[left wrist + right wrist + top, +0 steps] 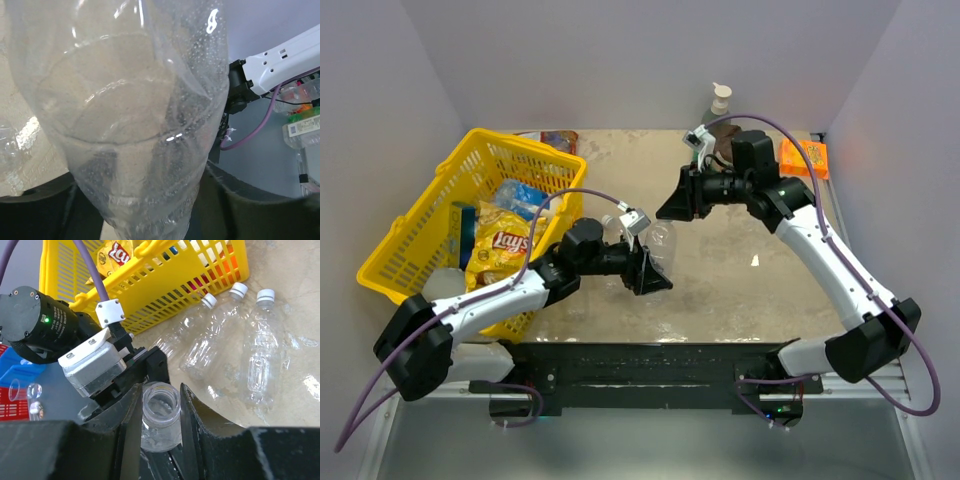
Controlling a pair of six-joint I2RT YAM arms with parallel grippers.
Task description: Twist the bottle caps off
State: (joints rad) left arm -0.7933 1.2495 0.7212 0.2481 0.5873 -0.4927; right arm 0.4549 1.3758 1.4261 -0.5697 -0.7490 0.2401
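worktop (740,230) | yellow basket (425,205) set at its left | three bottles (210,345) laid beside basket, white caps (238,290) screwed on | fourth bottle (125,125) grasped by left gripper (658,268) | its capless neck clenched by right gripper (161,390)

- The basket (420,215) was bright yellow, its walls a slotted grid.
- The chip bag (498,250) was yellow with a red-and-white logo; the packet (523,195) by it was blue.
- The held bottle (135,125) was clear, speckled with fine droplets.
- The lying bottles (260,355) were clear and ribbed, and their caps (265,295) were white.
- The table (740,290) was mottled beige.
- The right arm (830,255) was white with black joints.
- The cable (89,262) was purple.
- The box (805,157) was orange.
- The pump top (721,97) was beige.
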